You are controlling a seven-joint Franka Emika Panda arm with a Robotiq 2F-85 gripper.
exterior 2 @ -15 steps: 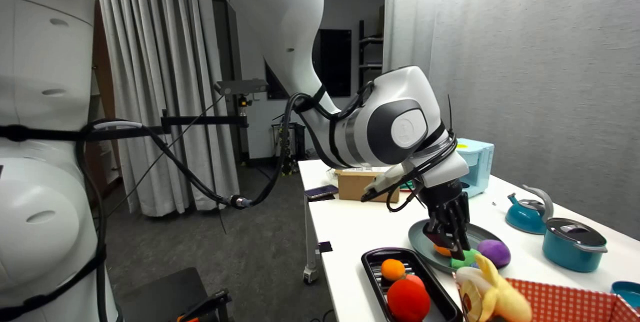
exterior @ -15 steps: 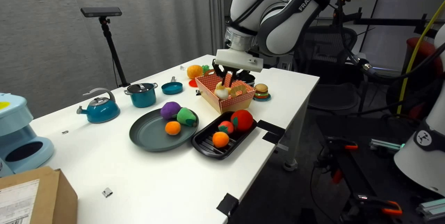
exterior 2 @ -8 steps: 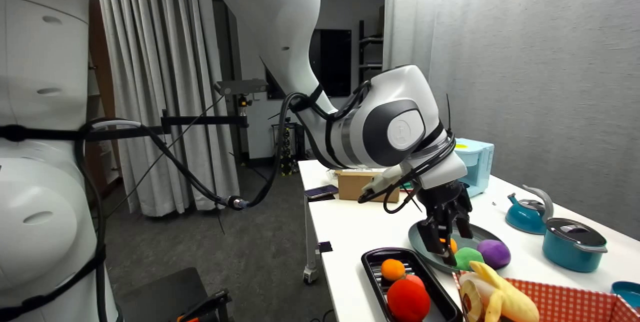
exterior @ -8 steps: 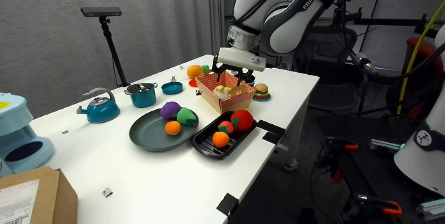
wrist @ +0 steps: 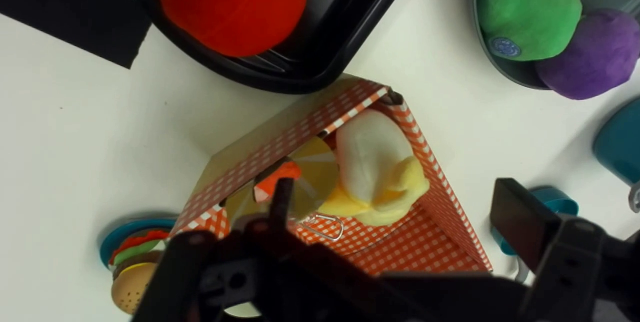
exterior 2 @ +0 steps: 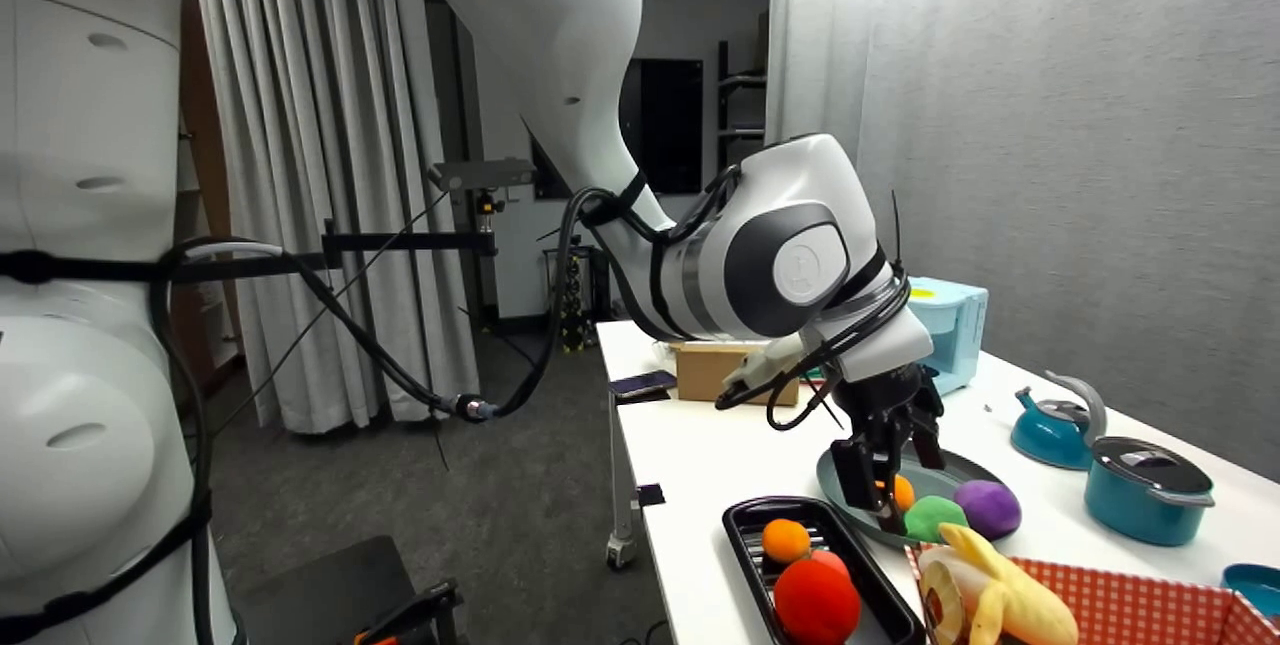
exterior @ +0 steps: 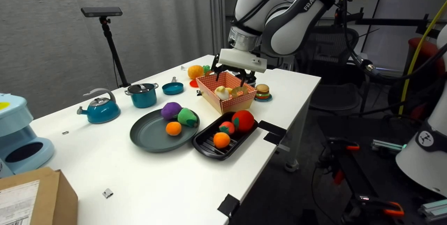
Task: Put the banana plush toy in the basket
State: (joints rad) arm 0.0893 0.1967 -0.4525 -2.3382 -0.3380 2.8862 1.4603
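Note:
The banana plush toy [wrist: 372, 157], pale with yellow peel flaps, lies inside the basket [wrist: 440, 242], in a corner against its walls. Red-and-white check lines the basket, which shows in both exterior views [exterior: 241, 105] [exterior 2: 1130, 600]. An exterior view has the banana plush toy [exterior 2: 1015, 597] close to the rim, its yellow flap sticking up above it. Over the basket hangs my gripper [exterior: 229, 81], its jaws spread wide. In the wrist view the gripper [wrist: 401, 201] has nothing between its fingers, and the toy is apart from them, lower down.
Beside the basket stands a black tray [exterior: 206, 150] with red and orange toys. A dark round plate [exterior: 148, 137] holds a purple, a green and an orange toy. A toy burger [exterior: 262, 90] sits close to the basket's far side. A teal pot [exterior: 144, 97] stands further back.
My gripper has opened and let go of the banana plush toy, which has settled into the basket's corner. The gripper has shifted slightly with the arm.

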